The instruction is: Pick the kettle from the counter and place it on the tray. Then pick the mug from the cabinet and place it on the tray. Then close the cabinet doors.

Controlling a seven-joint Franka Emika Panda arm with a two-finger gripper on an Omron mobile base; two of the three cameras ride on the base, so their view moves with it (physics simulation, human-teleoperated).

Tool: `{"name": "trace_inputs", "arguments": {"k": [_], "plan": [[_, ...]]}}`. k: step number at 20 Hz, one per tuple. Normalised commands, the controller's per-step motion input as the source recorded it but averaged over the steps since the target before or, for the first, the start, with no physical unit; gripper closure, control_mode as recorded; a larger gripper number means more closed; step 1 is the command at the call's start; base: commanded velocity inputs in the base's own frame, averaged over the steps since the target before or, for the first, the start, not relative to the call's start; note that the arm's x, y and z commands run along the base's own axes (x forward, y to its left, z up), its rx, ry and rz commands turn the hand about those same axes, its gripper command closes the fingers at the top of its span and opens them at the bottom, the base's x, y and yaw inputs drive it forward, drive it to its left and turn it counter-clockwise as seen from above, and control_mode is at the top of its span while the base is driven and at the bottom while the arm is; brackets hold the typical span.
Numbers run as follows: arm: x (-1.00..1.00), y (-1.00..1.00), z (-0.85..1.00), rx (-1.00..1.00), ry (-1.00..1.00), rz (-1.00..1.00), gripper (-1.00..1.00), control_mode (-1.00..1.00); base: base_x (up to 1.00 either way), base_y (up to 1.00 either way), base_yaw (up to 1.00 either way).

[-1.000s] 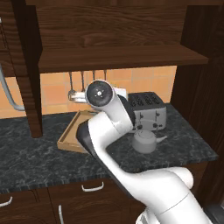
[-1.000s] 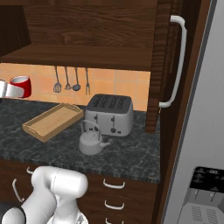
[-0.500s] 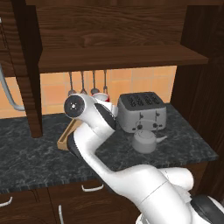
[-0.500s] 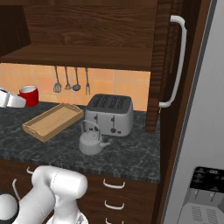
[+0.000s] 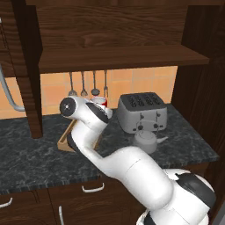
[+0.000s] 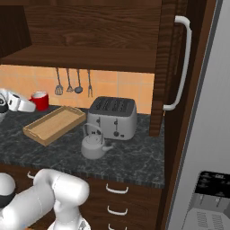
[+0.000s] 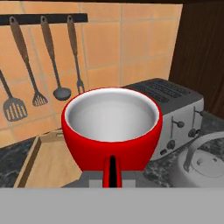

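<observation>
**Red mug carried above the tray**

Red mug sits clamped in the hand, held high over the near side of the light-wood tray. Beside the tray, the grey kettle stands on the dark tabletop, just in front of the silver toaster. Utensils hang on the tiled wall behind the tray.

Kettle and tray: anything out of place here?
Yes. The kettle sits on the counter in front of the toaster, not on the tray, yet the gripper is shut on the mug. Cabinet doors stand open.
</observation>
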Motion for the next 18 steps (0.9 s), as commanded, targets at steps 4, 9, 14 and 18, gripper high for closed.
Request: {"name": "trace_inputs", "arguments": {"k": [4,9,14,18], "plan": [[0.63,0.02,-0.47,0.0,0.0,-0.06,1.0,-1.0,0.0,0.0,0.0],[0.57,0.0,-0.56,0.0,0.0,-0.07,1.0,-1.0,0.0,0.0,0.0],[0.56,0.05,-0.47,0.0,0.0,-0.08,1.0,-1.0,0.0,0.0,0.0],[0.53,0.03,-0.44,0.0,0.0,-0.08,1.0,-1.0,0.0,0.0,0.0]]}}
